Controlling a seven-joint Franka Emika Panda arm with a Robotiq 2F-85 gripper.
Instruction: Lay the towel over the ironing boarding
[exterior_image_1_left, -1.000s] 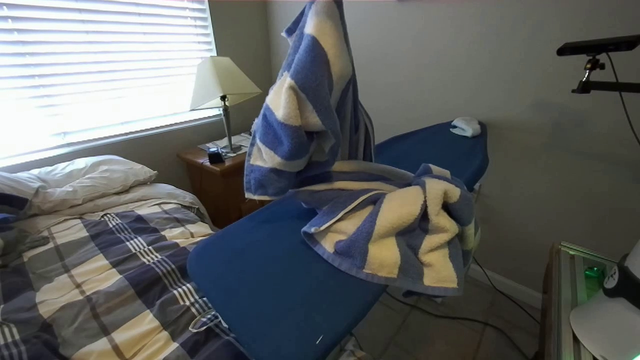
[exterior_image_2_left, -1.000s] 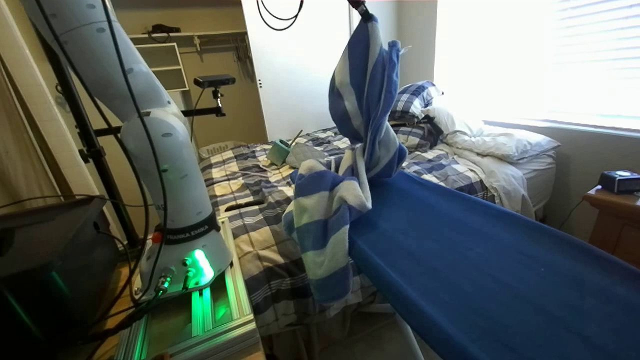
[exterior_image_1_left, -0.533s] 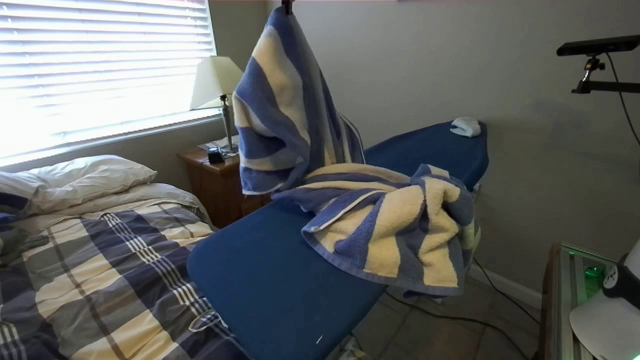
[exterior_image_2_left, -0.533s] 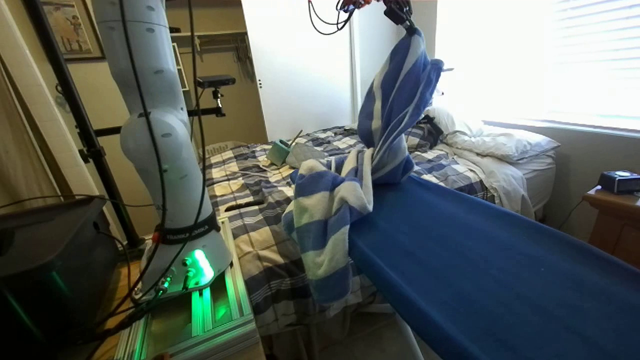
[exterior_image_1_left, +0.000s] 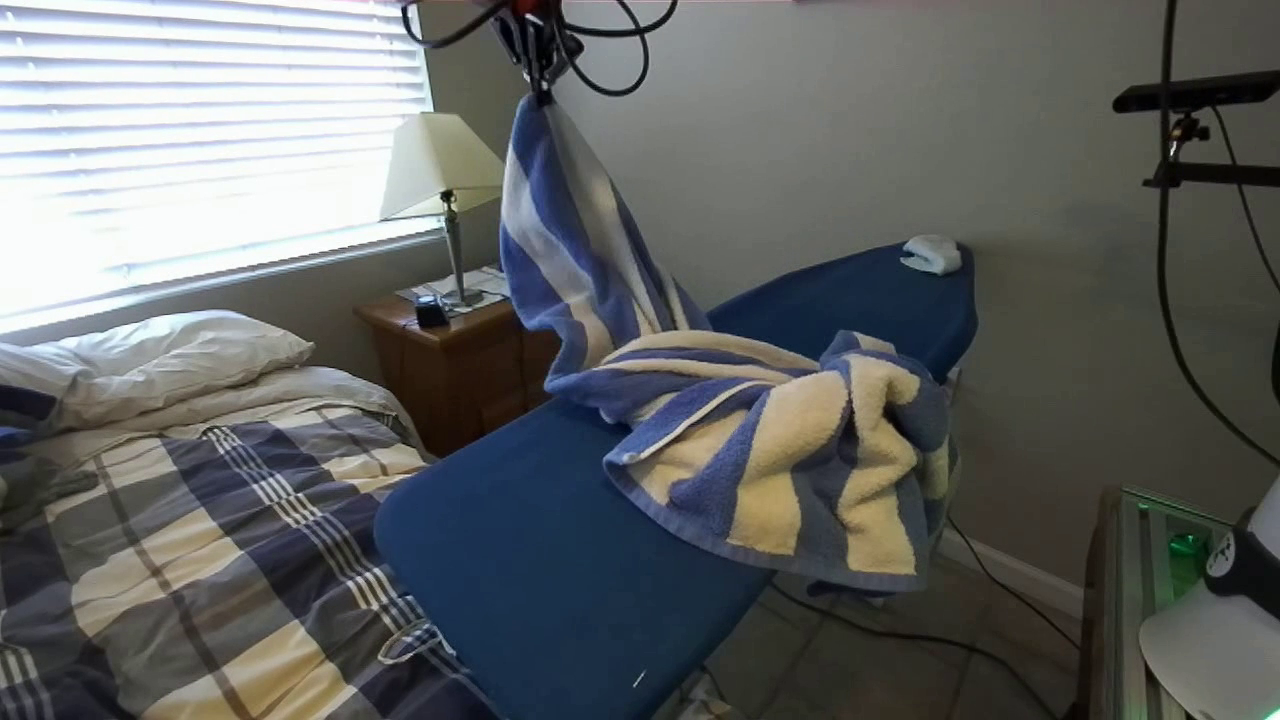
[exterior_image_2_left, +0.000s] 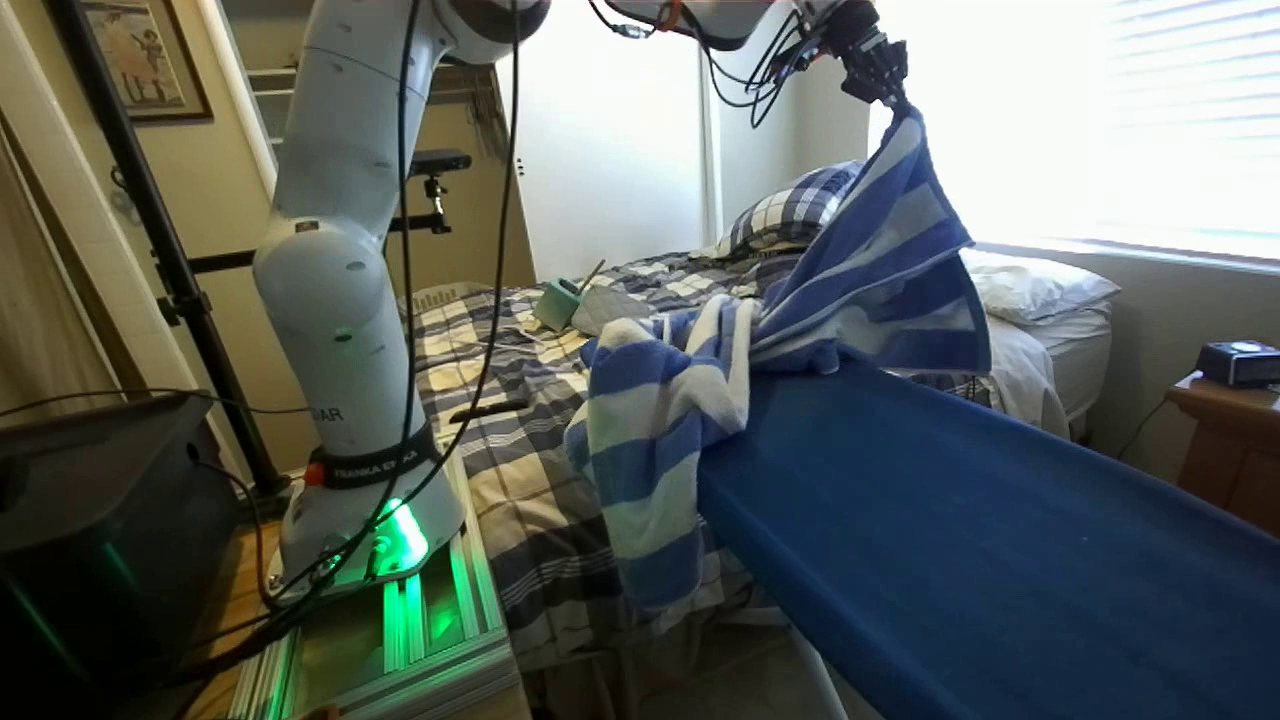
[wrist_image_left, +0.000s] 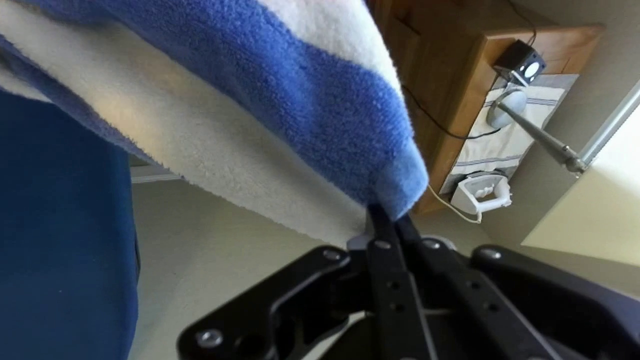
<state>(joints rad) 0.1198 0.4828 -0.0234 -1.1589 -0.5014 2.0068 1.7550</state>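
Note:
The blue-and-cream striped towel (exterior_image_1_left: 790, 440) lies bunched across the middle of the ironing board, part of it hanging over the side near the robot base. It shows the same way in an exterior view (exterior_image_2_left: 650, 450). The solid-blue ironing board (exterior_image_1_left: 560, 540) is also in view there (exterior_image_2_left: 960, 520) and in the wrist view (wrist_image_left: 60, 225). My gripper (exterior_image_1_left: 542, 95), also seen in an exterior view (exterior_image_2_left: 895, 100), is shut on a towel corner and holds it raised above the board's far side. In the wrist view the fingertips (wrist_image_left: 390, 215) pinch the towel edge (wrist_image_left: 300, 100).
The plaid bed (exterior_image_1_left: 250, 560) stands along the board's side. A wooden nightstand (exterior_image_1_left: 440, 350) with a lamp (exterior_image_1_left: 440, 170) and small black box is behind. A white iron (wrist_image_left: 482, 194) shows by it. A white object (exterior_image_1_left: 932, 254) sits on the board's tapered end.
My gripper has moved down and away from the robot base, drawing the raised part of the towel lower and farther out. The bunched part on the board has barely moved.

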